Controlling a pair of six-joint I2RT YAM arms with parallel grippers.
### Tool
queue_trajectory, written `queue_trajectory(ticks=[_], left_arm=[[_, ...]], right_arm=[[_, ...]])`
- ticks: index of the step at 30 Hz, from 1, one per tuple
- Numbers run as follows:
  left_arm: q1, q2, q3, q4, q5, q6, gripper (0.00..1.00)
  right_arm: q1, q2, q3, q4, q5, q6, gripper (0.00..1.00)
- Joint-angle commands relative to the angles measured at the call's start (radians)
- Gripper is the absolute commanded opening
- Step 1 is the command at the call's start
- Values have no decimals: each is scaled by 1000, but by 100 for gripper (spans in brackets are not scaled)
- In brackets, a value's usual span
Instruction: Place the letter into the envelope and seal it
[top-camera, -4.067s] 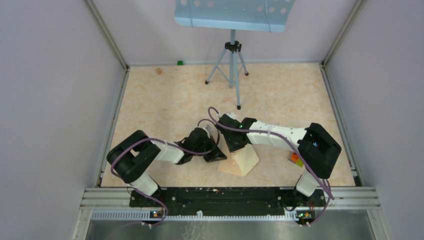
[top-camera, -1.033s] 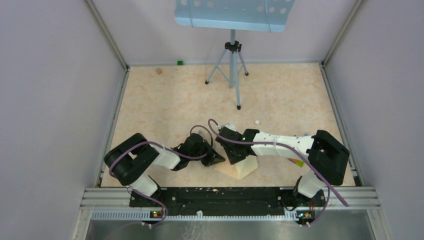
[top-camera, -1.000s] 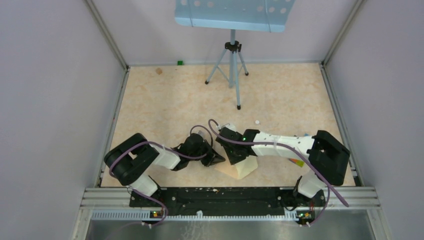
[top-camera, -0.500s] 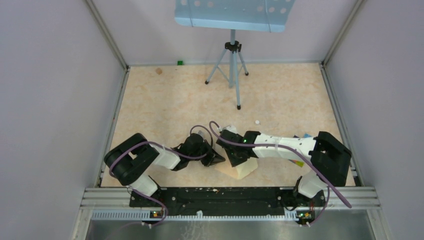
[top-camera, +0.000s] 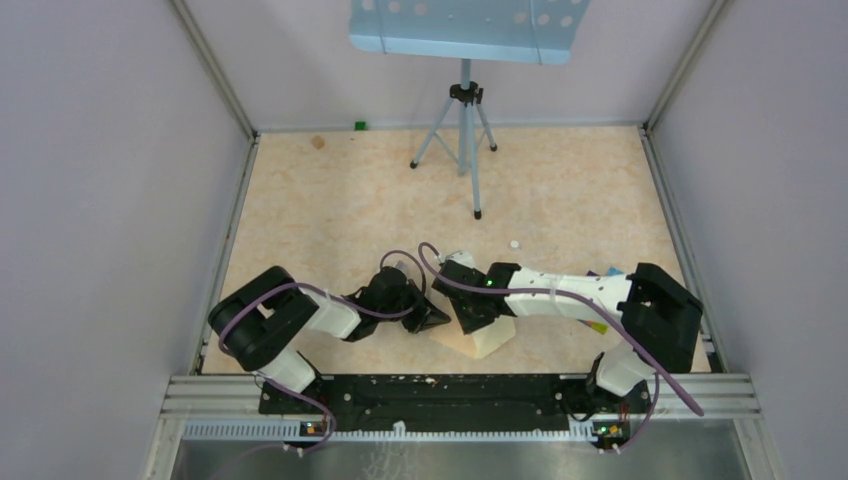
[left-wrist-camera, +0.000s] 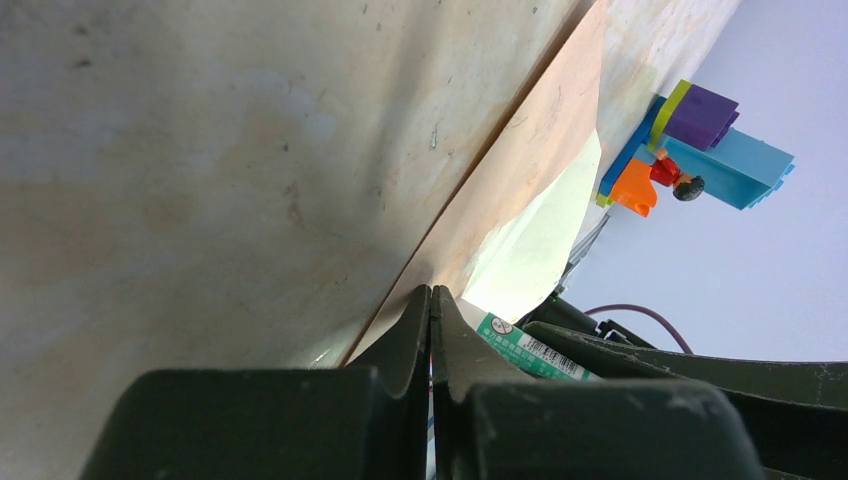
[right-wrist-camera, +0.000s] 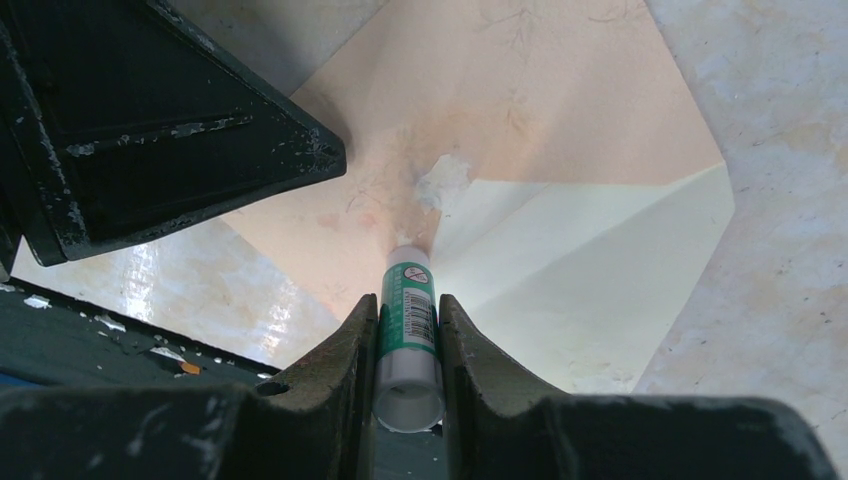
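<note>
A glue stick (right-wrist-camera: 408, 330) is gripped by the right fingers (right-wrist-camera: 345, 365) at the envelope (right-wrist-camera: 520, 110); the left fingers (left-wrist-camera: 395, 345) are pressed closed.

envelope (top-camera: 487, 341) mostly hidden under right gripper (top-camera: 468, 318); glue stick (right-wrist-camera: 407, 300) sides covered by its jaws; white speck (top-camera: 514, 243) at gripper's 1 o'clock was too small to identify.

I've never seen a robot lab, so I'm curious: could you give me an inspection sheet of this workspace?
Surface: marbled beige table.
Job's things: tan envelope lying flat, cream inner side of its open flap showing.
Clutter: toy blocks on the table's right; green bit at far edge.
Grippers: left jaws shut at envelope's edge; right jaws gripping glue stick, tip on envelope.
Cables: purple cables, loosely looped.
Surroundings: music stand on tripod; plain walls.
</note>
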Motion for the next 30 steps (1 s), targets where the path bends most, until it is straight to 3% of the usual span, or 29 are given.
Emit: queue_trajectory(ticks=[1, 30], left_arm=[[1, 45, -19, -138, -65, 38, 0], [1, 70, -21, -118, -51, 35, 0]], right_arm=[[12, 44, -12, -24, 54, 17, 0], [-30, 109, 42, 74, 84, 10, 0]])
